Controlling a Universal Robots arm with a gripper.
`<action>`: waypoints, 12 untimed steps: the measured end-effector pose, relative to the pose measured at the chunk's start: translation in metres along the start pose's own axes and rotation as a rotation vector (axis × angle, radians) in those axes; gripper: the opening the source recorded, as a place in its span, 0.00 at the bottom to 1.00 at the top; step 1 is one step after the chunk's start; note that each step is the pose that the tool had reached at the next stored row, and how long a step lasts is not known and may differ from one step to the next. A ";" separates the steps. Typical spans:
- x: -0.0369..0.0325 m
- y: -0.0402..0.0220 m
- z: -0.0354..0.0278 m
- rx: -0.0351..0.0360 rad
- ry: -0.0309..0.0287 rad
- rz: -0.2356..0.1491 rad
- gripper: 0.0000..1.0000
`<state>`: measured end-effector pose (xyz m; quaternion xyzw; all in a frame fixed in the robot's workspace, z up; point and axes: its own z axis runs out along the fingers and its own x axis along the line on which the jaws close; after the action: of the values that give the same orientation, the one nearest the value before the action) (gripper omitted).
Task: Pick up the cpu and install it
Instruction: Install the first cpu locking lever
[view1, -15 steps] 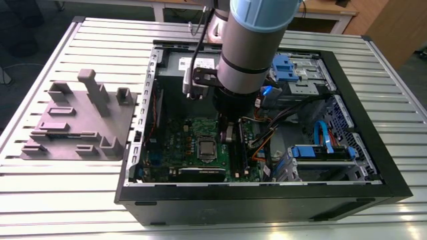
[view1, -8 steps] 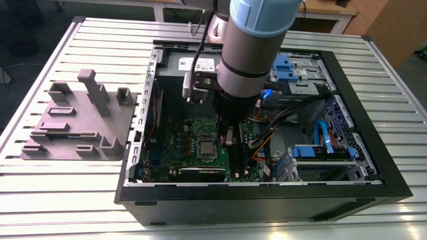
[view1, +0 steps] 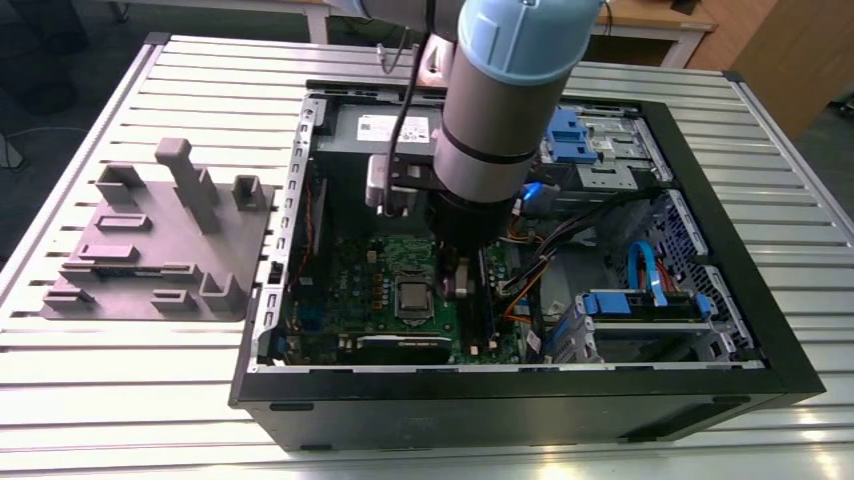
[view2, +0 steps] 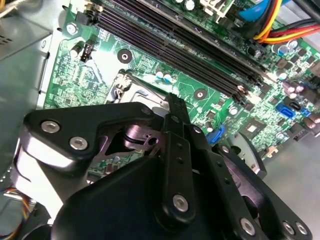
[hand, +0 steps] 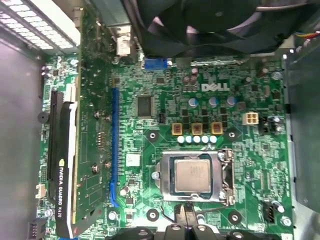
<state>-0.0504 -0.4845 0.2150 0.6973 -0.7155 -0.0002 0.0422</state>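
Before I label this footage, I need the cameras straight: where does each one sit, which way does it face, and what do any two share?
Exterior view: off the arm, above the slatted table, looking down into the open computer case; the robot arm reaches inside.
First wrist view: on the arm, looking straight onto the motherboard, with the cpu in its socket frame; gripper parts show at the edge.
Second wrist view: on the arm, looking obliquely across the motherboard past the gripper.
Both wrist views share the motherboard and socket frame.
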 end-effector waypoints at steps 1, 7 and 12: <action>0.0008 0.0000 0.0005 0.0002 0.0003 -0.003 0.10; 0.0037 -0.0004 0.0046 0.0018 0.0034 -0.027 0.10; 0.0036 -0.0007 0.0092 0.0025 0.0043 -0.039 0.10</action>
<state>-0.0504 -0.4886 0.2060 0.7112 -0.7017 0.0014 0.0428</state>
